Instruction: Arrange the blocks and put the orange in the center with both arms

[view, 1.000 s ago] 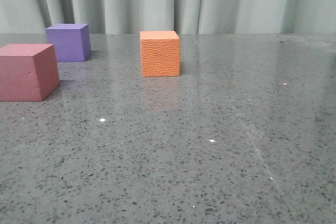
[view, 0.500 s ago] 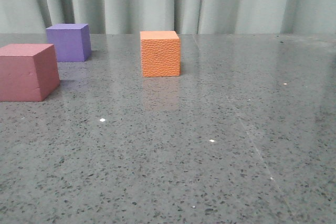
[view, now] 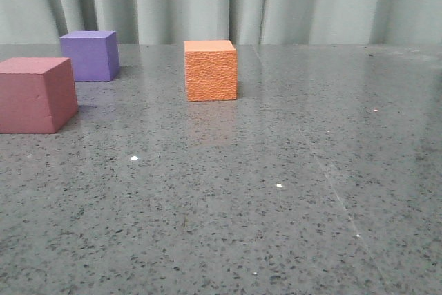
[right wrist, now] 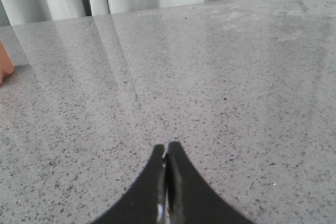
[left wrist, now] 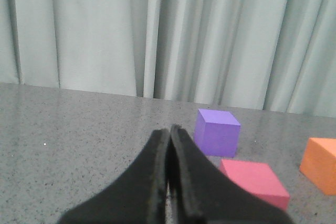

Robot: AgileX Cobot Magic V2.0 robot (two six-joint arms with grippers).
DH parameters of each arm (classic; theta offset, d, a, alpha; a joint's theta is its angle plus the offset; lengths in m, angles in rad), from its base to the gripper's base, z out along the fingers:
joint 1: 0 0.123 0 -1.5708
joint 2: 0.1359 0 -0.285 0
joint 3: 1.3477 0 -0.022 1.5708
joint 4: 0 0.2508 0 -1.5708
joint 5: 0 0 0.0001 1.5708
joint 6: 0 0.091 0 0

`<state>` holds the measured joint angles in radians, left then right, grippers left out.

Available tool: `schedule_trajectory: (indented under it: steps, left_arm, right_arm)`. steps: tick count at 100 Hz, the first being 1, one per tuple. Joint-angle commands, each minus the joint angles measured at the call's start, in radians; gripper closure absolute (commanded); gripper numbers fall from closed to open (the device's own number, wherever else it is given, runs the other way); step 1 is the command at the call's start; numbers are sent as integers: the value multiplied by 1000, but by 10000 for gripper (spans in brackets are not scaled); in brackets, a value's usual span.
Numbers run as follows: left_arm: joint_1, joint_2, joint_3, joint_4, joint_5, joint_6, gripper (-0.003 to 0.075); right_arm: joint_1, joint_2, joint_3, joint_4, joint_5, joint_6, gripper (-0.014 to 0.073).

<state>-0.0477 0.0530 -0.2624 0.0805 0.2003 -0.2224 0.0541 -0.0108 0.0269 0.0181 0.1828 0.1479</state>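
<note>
The orange cube (view: 210,70) stands on the grey speckled table (view: 276,191), near the middle in the front view, and no gripper touches it. The left gripper (left wrist: 169,132) has its 2 black fingers pressed together with nothing between them. It points low over the table toward the curtain (left wrist: 157,30). Beyond its tips in the left wrist view is the purple cube (left wrist: 217,132), then the pink-red cube (left wrist: 254,182) just beside it and nearer, and the orange cube at the edge of the picture. The right gripper (right wrist: 166,148) is also clenched on nothing and hangs over bare table, with only a corner of the orange cube seen at the picture's edge. In the front view neither arm appears. The pink-red cube is at the near left, the purple cube behind it, and the orange cube well apart to their right. Compared with the front views from 1 second and half a second ago, the 3 cubes are in the same places.
</note>
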Motion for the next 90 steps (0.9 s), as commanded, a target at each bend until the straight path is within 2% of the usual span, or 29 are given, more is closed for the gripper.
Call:
schedule_trajectory:
  steps: [1, 15, 29, 41, 68, 75, 79, 84, 90]
  left_arm:
    - [0, 96, -156, -13, 76, -2, 739]
    - [0, 280, -405, -21, 334, -2, 739]
    - [0, 439, -601, -21, 520, -2, 739]
    - [0, 535, -679, -10, 542, -2, 739]
    - [0, 600, -690, -12, 540, 23, 724]
    - [0, 600, -690, -12, 535, 45, 659]
    - [0, 600, -690, -12, 530, 47, 584]
    - [0, 600, -690, -12, 530, 47, 462]
    - [0, 600, -690, -8, 530, 63, 262]
  right_arm:
    - [-7, -20, -13, 1, -89, -12, 659]
    - [-7, -20, -13, 1, -89, -12, 659]
    - [-7, -20, -13, 1, -89, -12, 659]
    - [-7, -20, -13, 1, -89, -12, 659]
    - [-7, -20, -13, 1, -89, -12, 659]
    - [-7, -20, -13, 1, -89, -12, 659]
    - [-7, -20, -13, 1, -89, -12, 659]
    - [-7, -20, -13, 1, -89, -12, 659]
    - [-7, -20, -13, 1, -89, -12, 659]
